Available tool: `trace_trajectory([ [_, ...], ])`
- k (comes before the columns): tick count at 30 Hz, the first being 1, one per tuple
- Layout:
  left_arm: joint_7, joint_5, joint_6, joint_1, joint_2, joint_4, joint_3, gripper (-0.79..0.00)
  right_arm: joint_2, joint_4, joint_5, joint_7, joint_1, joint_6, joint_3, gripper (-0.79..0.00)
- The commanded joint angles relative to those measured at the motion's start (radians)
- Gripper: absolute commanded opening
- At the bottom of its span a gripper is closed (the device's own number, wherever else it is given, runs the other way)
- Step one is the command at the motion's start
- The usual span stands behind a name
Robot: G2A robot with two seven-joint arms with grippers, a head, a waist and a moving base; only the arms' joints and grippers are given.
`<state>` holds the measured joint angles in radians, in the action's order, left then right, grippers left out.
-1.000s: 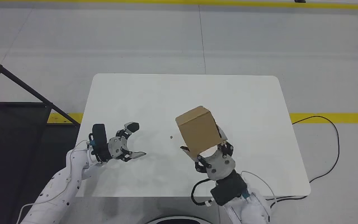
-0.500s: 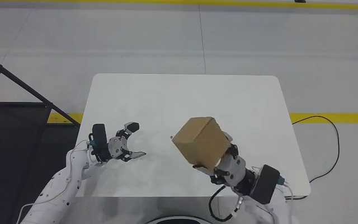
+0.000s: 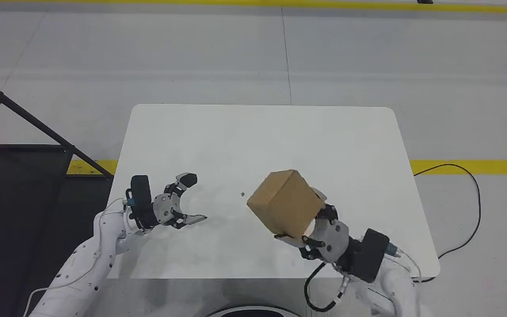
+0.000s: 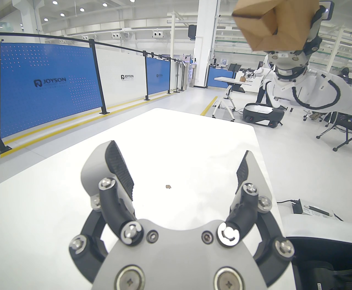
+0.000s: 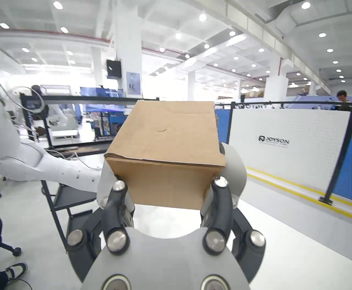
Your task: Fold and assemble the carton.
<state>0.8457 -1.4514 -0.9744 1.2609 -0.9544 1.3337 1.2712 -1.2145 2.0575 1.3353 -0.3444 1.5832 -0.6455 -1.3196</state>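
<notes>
Since a second ago the right arm (image 3: 372,257) has swung outward, tilting the carton (image 5: 165,153) it holds above the counter (image 3: 238,135). Pinched only at its near end, the carton could twist loose or crush. That end sits between the right fingers (image 5: 234,166), closed on opposite walls. Farther off, the left fingers (image 4: 118,167) gape empty, well apart.

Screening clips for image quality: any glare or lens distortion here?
Left wrist view: the white table is nearly washed out, and the railing bows with wide-angle distortion. Right wrist view: ceiling lamps glare above the evenly lit carton in the right hand. Top view: even light, no glare.
</notes>
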Motion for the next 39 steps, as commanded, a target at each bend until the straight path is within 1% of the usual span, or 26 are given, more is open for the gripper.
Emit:
trace_trajectory([
  [1, 0.000, 0.000, 0.000, 0.000, 0.000, 0.000, 0.000, 0.000, -0.003, -0.024, 0.027, 0.051, -0.012, 0.067, 0.024, -0.785],
  [3, 0.000, 0.000, 0.000, 0.000, 0.000, 0.000, 0.000, 0.000, -0.007, -0.068, 0.035, 0.085, -0.033, 0.106, 0.049, -0.785],
  [8, 0.000, 0.000, 0.000, 0.000, 0.000, 0.000, 0.000, 0.000, -0.022, -0.201, 0.081, 0.151, -0.106, 0.244, 0.113, -0.785],
  [10, 0.000, 0.000, 0.000, 0.000, 0.000, 0.000, 0.000, 0.000, -0.029, -0.253, 0.129, 0.165, -0.129, 0.331, 0.139, -0.785],
  [12, 0.000, 0.000, 0.000, 0.000, 0.000, 0.000, 0.000, 0.000, -0.036, -0.306, 0.128, 0.166, -0.151, 0.342, 0.178, -0.785],
  [14, 0.000, 0.000, 0.000, 0.000, 0.000, 0.000, 0.000, 0.000, -0.041, -0.360, 0.140, 0.175, -0.176, 0.367, 0.198, -0.785],
  [20, 0.000, 0.000, 0.000, 0.000, 0.000, 0.000, 0.000, 0.000, -0.056, -0.484, 0.149, 0.185, -0.232, 0.392, 0.253, -0.785],
  [26, 0.000, 0.000, 0.000, 0.000, 0.000, 0.000, 0.000, 0.000, -0.065, -0.554, 0.149, 0.177, -0.259, 0.410, 0.280, -0.785],
  [31, 0.000, 0.000, 0.000, 0.000, 0.000, 0.000, 0.000, 0.000, -0.070, -0.588, 0.132, 0.170, -0.272, 0.403, 0.291, -0.785],
  [32, 0.000, 0.000, 0.000, 0.000, 0.000, 0.000, 0.000, 0.000, -0.071, -0.595, 0.130, 0.171, -0.274, 0.399, 0.295, -0.733],
  [34, 0.000, 0.000, 0.000, 0.000, 0.000, 0.000, 0.000, 0.000, -0.073, -0.604, 0.127, 0.171, -0.280, 0.396, 0.300, -0.653],
  [35, 0.000, 0.000, 0.000, 0.000, 0.000, 0.000, 0.000, 0.000, -0.074, -0.608, 0.126, 0.170, -0.283, 0.393, 0.302, -0.585],
  [36, 0.000, 0.000, 0.000, 0.000, 0.000, 0.000, 0.000, 0.000, -0.075, -0.612, 0.125, 0.169, -0.285, 0.393, 0.304, -0.468],
  [37, 0.000, 0.000, 0.000, 0.000, 0.000, 0.000, 0.000, 0.000, -0.076, -0.614, 0.123, 0.169, -0.286, 0.392, 0.305, -0.397],
  [38, 0.000, 0.000, 0.000, 0.000, 0.000, 0.000, 0.000, 0.000, -0.076, -0.616, 0.121, 0.167, -0.287, 0.388, 0.307, -0.197],
  [39, 0.000, 0.000, 0.000, 0.000, 0.000, 0.000, 0.000, 0.000, -0.076, -0.617, 0.120, 0.165, -0.287, 0.386, 0.308, -0.049],
])
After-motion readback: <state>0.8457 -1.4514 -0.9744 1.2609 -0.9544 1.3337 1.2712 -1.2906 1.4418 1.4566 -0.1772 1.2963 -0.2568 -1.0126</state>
